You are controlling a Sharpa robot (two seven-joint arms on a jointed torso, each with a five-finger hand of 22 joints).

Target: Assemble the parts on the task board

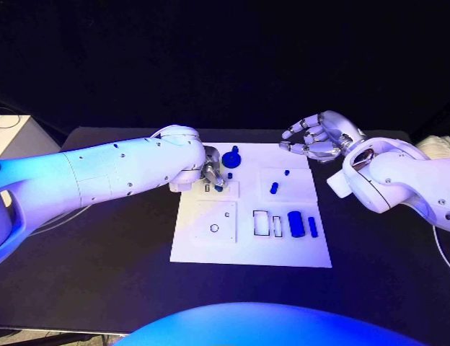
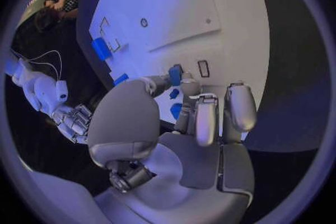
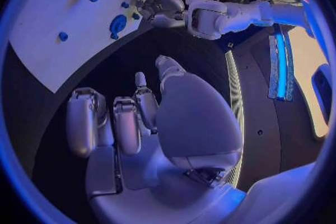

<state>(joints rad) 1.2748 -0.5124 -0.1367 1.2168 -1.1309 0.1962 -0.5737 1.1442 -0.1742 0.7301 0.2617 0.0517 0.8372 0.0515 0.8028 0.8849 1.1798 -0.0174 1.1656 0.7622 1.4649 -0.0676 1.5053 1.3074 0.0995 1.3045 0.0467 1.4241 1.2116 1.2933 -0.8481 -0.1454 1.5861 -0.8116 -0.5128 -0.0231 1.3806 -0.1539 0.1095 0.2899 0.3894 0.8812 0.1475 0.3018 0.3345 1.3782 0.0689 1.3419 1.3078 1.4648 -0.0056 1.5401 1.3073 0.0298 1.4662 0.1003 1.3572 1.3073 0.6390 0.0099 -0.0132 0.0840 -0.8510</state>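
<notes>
On the task board [image 1: 248,249], seven blue parts, left hand [image 1: 213,176] fingers pinching one, right hand [image 1: 316,137] curled empty.

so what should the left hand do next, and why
Probably ease the small blue part straight down into the small rectangular slot beside it on the white task board. The left hand hovers over the board's upper left with that part pinched at its fingertips, not yet seated. The right hand hangs off the board's far corner holding nothing.

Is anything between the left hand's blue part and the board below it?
Nothing visible. The left hand holds a small blue part at its fingertips just above the task board; the nearby blue pieces lie to the side.
</notes>
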